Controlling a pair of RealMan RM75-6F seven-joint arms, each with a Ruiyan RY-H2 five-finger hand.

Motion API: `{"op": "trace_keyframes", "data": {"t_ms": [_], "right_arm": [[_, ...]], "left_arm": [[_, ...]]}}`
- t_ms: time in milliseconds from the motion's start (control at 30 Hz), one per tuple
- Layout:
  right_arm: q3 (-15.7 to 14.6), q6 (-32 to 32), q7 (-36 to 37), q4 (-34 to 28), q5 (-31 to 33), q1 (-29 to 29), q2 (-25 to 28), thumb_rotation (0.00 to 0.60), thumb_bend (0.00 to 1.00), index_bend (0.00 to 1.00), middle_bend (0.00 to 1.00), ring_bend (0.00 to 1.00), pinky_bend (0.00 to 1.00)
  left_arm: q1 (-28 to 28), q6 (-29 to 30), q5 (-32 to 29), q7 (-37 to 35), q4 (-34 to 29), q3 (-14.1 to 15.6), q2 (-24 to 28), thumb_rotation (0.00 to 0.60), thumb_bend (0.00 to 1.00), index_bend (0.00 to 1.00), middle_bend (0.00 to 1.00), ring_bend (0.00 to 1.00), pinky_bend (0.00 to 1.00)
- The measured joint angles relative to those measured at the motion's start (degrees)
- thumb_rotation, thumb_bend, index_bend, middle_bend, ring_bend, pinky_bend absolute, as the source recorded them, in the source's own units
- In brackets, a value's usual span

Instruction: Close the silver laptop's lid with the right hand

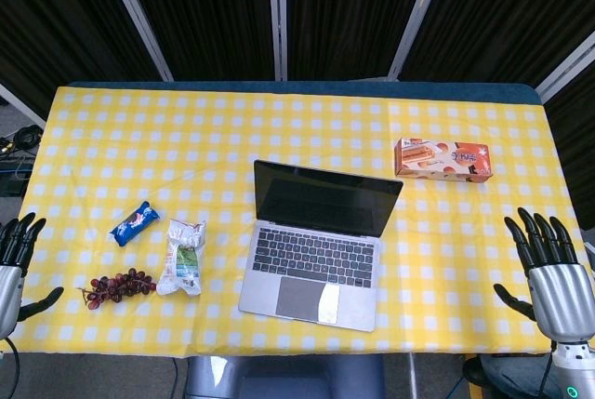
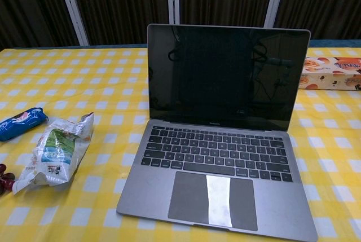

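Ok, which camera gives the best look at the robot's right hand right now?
The head view. The right hand shows there at the table's right edge, fingers apart and holding nothing, well clear of the silver laptop. The chest view shows none of it, only the laptop and items beside it.

- Both views are bright and evenly lit; the yellow checked tablecloth shows saturated colour with no deep shadows.
- Light appears to fall from above: a pale glare strip lies on the laptop trackpad in both views.
- In the chest view the dark screen mirrors faint shapes and small light specks.
- Only soft, short shadows sit under the snack bag and the orange box.
- The curtain behind the far edge of the tabletop stays very dark.
- The head view is sharp; the chest view softens slightly toward its corners, with the tabletop's far edge faintly bowed.
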Motion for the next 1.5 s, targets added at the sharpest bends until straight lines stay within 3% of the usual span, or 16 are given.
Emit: {"op": "trace_keyframes", "data": {"t_ms": [300, 367, 433, 500, 600, 700, 800, 1133, 1333, 1500], "right_arm": [[0.21, -3.02, 1.59, 0.42, 1.32, 1.11, -0.11, 0.600, 0.00, 0.00, 0.00, 0.00, 0.00], [0.83, -4.64, 2.40, 0.82, 2.04, 2.34, -0.34, 0.600, 0.04, 0.00, 0.00, 0.00, 0.00], [1.61, -6.12, 3.12, 1.45, 2.61, 3.74, -0.61, 0.600, 0.18, 0.00, 0.00, 0.00, 0.00], [2.27, -7.93, 3.80, 1.66, 3.35, 4.98, -0.56, 0.600, 0.43, 0.00, 0.00, 0.00, 0.00], [3.91, -12.68, 5.41, 1.63, 5.16, 8.10, 0.07, 0.600, 0.69, 0.02, 0.00, 0.00, 0.00], [6.57, -18.63, 6.40, 1.42, 7.43, 12.87, 1.13, 0.600, 0.87, 0.04, 0.01, 0.00, 0.00], [9.29, -24.99, 7.37, 0.83, 10.32, 17.80, 2.21, 0.600, 0.97, 0.06, 0.04, 0.00, 0.00], [15.42, -47.90, 11.42, -0.93, 27.24, 32.20, 4.55, 0.600, 1.00, 0.07, 0.14, 0.05, 0.03], [16.45, -57.07, 13.20, -0.17, 37.28, 39.20, 4.56, 0.600, 1.00, 0.07, 0.17, 0.09, 0.08], [16.59, -62.47, 16.50, 1.52, 41.29, 42.33, 3.67, 0.600, 1.00, 0.08, 0.21, 0.13, 0.16]], "left_arm": [[-0.04, -0.79, -0.82, 0.02, -0.05, -0.55, -0.13, 0.600, 0.00, 0.00, 0.00, 0.00, 0.00], [-0.19, -1.17, -1.14, -0.09, -0.03, -0.73, -0.13, 0.600, 0.00, 0.00, 0.00, 0.00, 0.00], [-0.37, -1.67, -1.42, -0.31, -0.06, -0.83, -0.08, 0.600, 0.00, 0.00, 0.00, 0.00, 0.00], [-0.64, -2.17, -1.83, -0.54, -0.01, -1.07, -0.06, 0.600, 0.00, 0.00, 0.00, 0.00, 0.00], [-0.94, -2.58, -2.79, -0.51, 0.30, -1.65, -0.24, 0.600, 0.00, 0.00, 0.00, 0.00, 0.00], [-1.26, -3.29, -4.02, -0.26, 0.65, -2.16, -0.59, 0.600, 0.00, 0.00, 0.00, 0.00, 0.00], [-1.71, -4.42, -5.21, 0.24, 1.23, -2.53, -1.07, 0.600, 0.00, 0.00, 0.00, 0.00, 0.00], [-3.13, -7.82, -8.76, 1.04, 2.99, -3.40, -2.27, 0.600, 0.00, 0.00, 0.00, 0.00, 0.00], [-3.90, -9.69, -10.49, 1.49, 4.02, -3.68, -2.81, 0.600, 0.00, 0.00, 0.00, 0.00, 0.00], [-4.51, -10.83, -11.71, 1.86, 4.73, -3.89, -3.35, 0.600, 0.00, 0.00, 0.00, 0.00, 0.00]]}}
